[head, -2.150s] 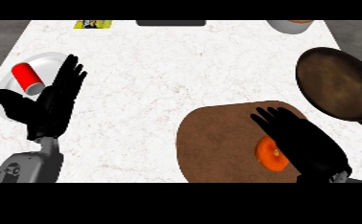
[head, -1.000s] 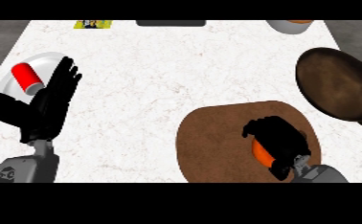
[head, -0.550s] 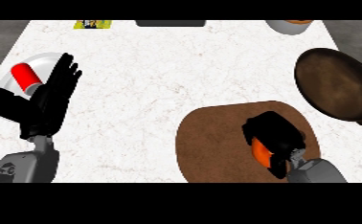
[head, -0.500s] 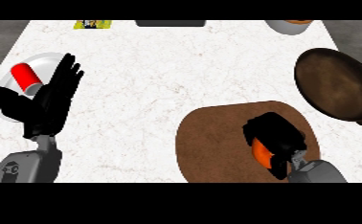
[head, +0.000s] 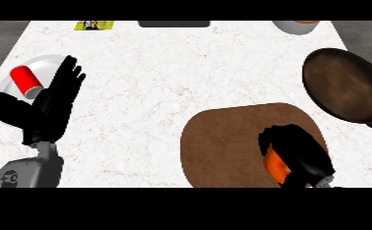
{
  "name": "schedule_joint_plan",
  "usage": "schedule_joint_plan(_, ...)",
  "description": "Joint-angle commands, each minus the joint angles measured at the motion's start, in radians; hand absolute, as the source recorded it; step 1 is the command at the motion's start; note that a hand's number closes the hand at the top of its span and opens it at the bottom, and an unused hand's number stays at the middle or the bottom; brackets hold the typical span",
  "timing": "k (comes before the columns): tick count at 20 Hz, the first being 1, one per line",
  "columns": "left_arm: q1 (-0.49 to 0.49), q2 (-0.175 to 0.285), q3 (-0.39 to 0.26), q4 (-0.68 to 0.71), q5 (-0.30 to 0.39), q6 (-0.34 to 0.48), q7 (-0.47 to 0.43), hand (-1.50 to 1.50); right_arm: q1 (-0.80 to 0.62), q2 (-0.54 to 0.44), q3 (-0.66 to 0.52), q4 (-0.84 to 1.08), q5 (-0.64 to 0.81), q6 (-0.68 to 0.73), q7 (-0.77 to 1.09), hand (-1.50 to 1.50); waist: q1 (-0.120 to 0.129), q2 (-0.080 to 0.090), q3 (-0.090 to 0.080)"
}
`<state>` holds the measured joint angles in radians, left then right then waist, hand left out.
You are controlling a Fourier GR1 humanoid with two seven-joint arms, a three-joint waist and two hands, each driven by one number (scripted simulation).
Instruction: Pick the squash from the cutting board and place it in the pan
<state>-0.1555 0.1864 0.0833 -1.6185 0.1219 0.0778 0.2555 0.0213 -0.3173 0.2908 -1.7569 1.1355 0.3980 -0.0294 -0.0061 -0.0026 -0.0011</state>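
Note:
An orange squash (head: 274, 163) is held in my right hand over the round brown cutting board (head: 225, 143) at the lower right. My right hand (head: 296, 151) covers most of it, fingers curled round it, so only an orange sliver shows at the hand's left side. The dark brown pan (head: 340, 82) sits at the right edge, just beyond the board. My left hand (head: 51, 103) rests open at the left, fingers up, away from the board.
A white plate (head: 45, 66) at the left edge carries a red can (head: 27, 79), partly behind my left hand. A grey bowl (head: 298, 26), a dark flat object (head: 174, 23) and a yellow packet (head: 94, 25) line the counter's far edge.
My right hand went from flat over the squash to curled round it and has stayed closed on it since. The left hand barely shifted.

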Motion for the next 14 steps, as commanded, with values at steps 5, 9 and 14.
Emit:
schedule_joint_plan(5, 0.008, 0.003, 0.02, 0.07, 0.009, -0.026, -0.038, 0.0, 0.09, -0.049, -0.079, -0.311, 0.046, -0.145, 0.015, 1.5, -0.018, -0.002, 0.0)
schedule_joint_plan(9, 0.048, 0.001, 0.025, 0.024, 0.006, -0.023, -0.057, 0.0, 0.08, -0.07, -0.173, -0.528, -0.014, -0.094, 0.036, 1.5, -0.012, -0.004, 0.0)
schedule_joint_plan(14, 0.011, -0.014, -0.012, -0.045, -0.021, 0.007, 0.03, 0.0, 0.016, -0.053, -0.311, -0.613, -0.145, 0.069, 0.096, 1.5, 0.003, 0.001, 0.001)
